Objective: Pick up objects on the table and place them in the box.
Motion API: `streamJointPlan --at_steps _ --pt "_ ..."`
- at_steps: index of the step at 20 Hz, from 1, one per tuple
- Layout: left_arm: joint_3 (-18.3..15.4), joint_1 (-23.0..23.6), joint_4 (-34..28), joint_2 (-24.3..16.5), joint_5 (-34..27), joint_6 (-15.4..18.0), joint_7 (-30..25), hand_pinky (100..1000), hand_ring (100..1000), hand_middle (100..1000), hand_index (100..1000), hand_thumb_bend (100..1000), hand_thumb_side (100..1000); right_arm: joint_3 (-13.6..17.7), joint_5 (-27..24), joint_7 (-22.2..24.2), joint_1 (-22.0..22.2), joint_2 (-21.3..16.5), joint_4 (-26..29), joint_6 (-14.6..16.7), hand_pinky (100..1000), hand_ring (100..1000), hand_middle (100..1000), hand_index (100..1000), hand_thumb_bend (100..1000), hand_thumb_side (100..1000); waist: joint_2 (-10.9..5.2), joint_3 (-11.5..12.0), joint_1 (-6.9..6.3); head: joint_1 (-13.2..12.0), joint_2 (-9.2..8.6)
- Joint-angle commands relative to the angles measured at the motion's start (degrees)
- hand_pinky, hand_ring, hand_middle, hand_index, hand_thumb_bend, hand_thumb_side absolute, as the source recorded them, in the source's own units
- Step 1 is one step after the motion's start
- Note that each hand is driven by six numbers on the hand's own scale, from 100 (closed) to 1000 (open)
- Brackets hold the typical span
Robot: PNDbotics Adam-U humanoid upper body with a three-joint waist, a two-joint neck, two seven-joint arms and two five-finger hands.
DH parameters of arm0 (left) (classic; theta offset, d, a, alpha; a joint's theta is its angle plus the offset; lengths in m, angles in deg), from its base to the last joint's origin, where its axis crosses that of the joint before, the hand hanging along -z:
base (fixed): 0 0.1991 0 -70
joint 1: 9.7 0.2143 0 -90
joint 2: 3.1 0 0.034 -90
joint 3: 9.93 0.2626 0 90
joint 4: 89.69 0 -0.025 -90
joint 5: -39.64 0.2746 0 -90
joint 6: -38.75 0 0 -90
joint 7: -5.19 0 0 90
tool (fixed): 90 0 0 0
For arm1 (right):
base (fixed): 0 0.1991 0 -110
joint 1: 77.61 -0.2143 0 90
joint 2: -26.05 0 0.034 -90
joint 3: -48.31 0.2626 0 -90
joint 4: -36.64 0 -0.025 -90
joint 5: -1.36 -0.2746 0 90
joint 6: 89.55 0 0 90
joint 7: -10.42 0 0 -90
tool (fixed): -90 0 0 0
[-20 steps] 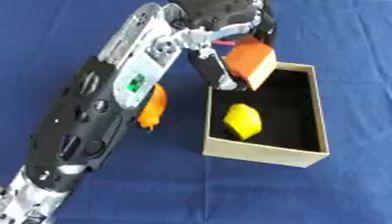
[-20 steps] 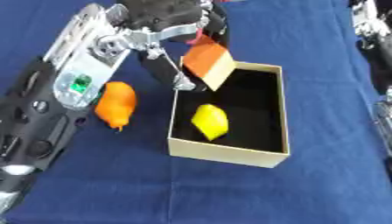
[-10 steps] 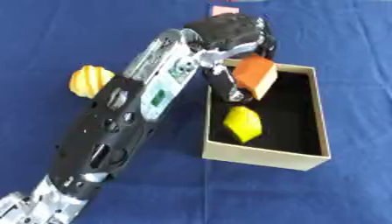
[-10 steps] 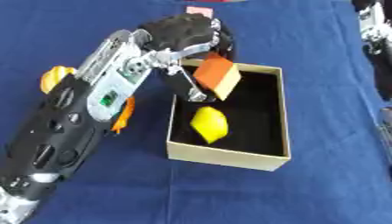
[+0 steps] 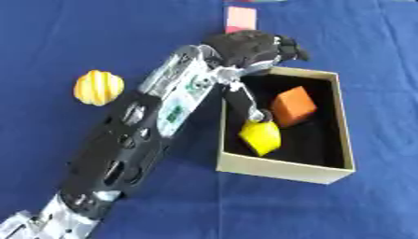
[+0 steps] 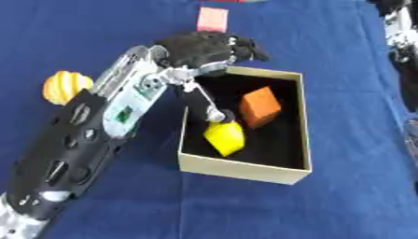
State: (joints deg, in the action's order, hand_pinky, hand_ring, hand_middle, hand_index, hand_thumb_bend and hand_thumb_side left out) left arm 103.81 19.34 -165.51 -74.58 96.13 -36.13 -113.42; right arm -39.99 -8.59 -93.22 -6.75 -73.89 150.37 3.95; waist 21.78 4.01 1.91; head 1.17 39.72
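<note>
Overhead, the left hand (image 5: 249,49) hangs over the box's (image 5: 282,167) far corner, fingers spread and holding nothing, one reaching down inside. Below them lie one orange block (image 5: 293,106) and one yellow piece (image 5: 260,136), perhaps touching that fingertip. One striped yellow toy croissant sits well aside.

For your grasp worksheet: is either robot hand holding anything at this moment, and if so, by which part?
Nothing is held. The orange block lies free in the box beside the yellow object; the left robot hand hangs above the box's far rim.
</note>
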Motion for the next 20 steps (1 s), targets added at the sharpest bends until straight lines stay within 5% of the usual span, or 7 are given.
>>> streamJointPlan --at_steps 1,8,15,20 --pt "-0.8 -0.9 -2.9 -0.4 -0.4 -0.6 1.5 876 858 825 937 511 143 0.4 -0.3 -0.1 -0.2 -0.8 0.9 0.0 939 816 707 869 100 538 -1.49 0.2 0.14 0.0 -0.37" --pt "-4.5 -3.4 -10.0 -7.8 -4.3 -3.5 0.7 855 839 800 899 534 101 1.0 0.2 -0.8 1.3 -2.0 0.9 0.1 939 816 707 869 100 537 -2.66 2.1 -0.74 2.3 1.12" --pt "-9.2 -6.0 -4.0 -17.1 -6.4 -6.2 -0.1 876 862 820 912 592 140 1.0 0.4 -1.0 1.4 -2.2 0.9 0.2 939 817 707 868 100 536 -2.69 2.1 -0.84 2.7 1.39" --pt "-10.8 -7.8 0.8 -19.0 -8.5 -6.0 2.1 874 861 818 915 593 157 0.9 0.5 -0.8 0.9 -2.3 0.9 0.4 939 817 707 868 100 535 -1.82 1.3 -0.91 1.6 0.37"
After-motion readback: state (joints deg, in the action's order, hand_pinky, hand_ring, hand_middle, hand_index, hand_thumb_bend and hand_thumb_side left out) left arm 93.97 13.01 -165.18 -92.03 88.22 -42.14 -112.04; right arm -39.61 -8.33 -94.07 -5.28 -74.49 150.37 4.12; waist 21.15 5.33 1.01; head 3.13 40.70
